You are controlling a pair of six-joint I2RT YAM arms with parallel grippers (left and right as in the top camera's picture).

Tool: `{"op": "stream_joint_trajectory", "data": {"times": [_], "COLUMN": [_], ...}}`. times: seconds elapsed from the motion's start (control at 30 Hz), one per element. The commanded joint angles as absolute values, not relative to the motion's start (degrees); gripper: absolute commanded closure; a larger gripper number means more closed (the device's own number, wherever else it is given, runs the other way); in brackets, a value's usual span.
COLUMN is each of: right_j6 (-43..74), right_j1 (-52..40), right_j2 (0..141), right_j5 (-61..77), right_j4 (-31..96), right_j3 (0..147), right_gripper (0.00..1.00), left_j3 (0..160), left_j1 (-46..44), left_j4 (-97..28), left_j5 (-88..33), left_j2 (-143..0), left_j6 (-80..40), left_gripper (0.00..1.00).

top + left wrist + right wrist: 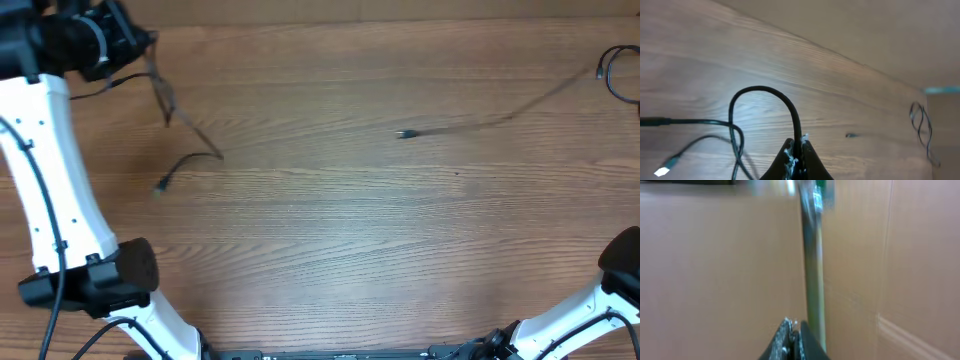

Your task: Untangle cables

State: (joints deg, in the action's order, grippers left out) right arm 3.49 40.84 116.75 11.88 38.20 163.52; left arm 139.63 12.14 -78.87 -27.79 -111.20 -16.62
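Note:
My left gripper [797, 152] is shut on a black cable [760, 90], held up at the table's far left corner [148, 45]. The cable [190, 135] hangs from it, runs across the wood and ends in a plug [160, 186], which also shows in the left wrist view [662, 171]. A second thin cable [500, 115] lies apart from it, running from a loop at the far right edge [618, 75] to its plug [405, 133]. My right gripper [794, 330] is shut with nothing visible between its jaws; it faces a cardboard wall and is out of the overhead view.
The wooden table [350, 240] fills the overhead view. My left arm [45, 170] stands along the left edge, and my right arm's base [622, 265] is at the lower right. A blurred greenish pole [812, 260] is close in front of the right wrist camera.

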Motion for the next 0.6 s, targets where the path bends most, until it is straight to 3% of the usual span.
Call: {"op": "stream_joint_trajectory", "data": {"times": [0.0, 0.13, 0.33, 0.57], "right_j6": [4.75, 4.32, -16.67, -4.03], "right_j1": [40.80, 40.73, 42.65, 53.87], "right_j2": [116.27, 116.51, 118.93, 116.90], "right_j5": [12.10, 9.06, 2.17, 15.11], "right_j4": [25.71, 20.21, 23.81, 16.67], "right_j3": [164.33, 164.20, 164.07, 164.05], "right_gripper": [0.96, 0.96, 0.96, 0.96], "left_j3": [140.86, 140.86, 140.86, 140.86], "left_j1": [7.94, 4.99, 2.74, 0.91], "left_j4": [-76.40, -74.15, -73.17, -74.28], "left_j5": [-26.44, -26.02, -20.27, -19.88], "left_j2": [-108.05, -107.68, -107.66, -107.66], "left_j6": [-15.44, -15.70, -16.95, -17.39], "left_gripper": [0.96, 0.96, 0.96, 0.96]}}
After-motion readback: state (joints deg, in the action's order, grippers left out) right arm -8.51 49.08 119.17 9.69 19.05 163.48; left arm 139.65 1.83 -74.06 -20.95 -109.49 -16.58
